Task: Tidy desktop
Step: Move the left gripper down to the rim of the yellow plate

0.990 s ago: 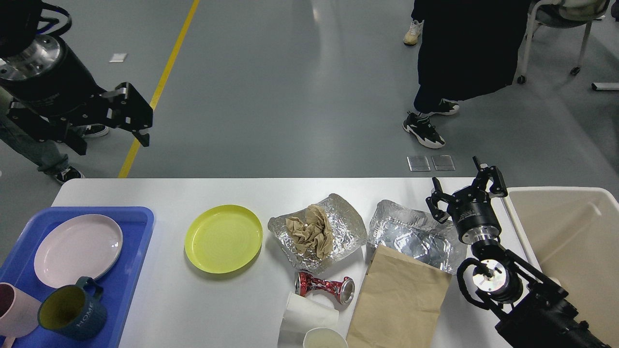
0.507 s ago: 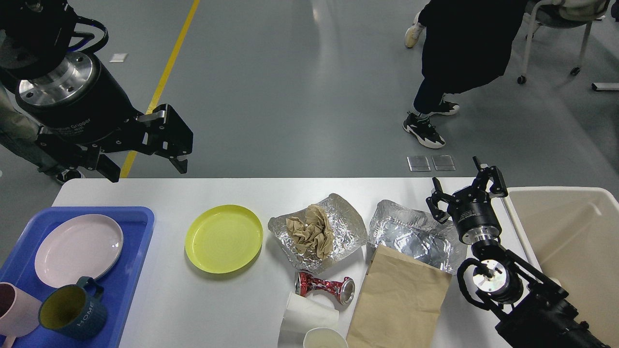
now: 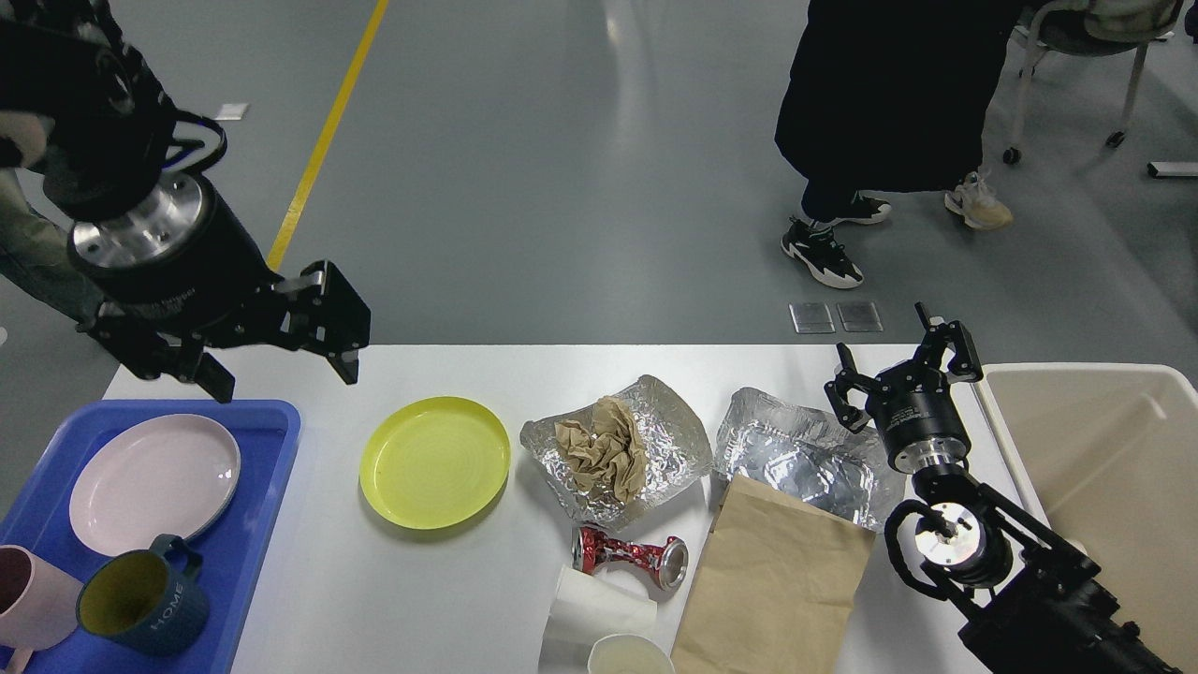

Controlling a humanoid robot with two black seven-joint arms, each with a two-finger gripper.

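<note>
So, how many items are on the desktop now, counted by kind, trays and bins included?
Plates: 2, pink plate, yellow plate
Mugs: 2, pink mug, dark blue mug
Foil containers: 2
Crumpled paper: 1
Crushed can: 1
Paper cups: 2
Paper bag: 1
Blue tray: 1
Beige bin: 1
Total: 13

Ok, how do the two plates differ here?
The yellow plate lies directly on the desktop; the pink plate lies in the blue tray. The pink plate is pale and looks larger; the yellow one is bright, with a raised rim. A dark mug overlaps the pink plate's near edge; nothing touches the yellow one. Both are round, empty and upright.
</note>
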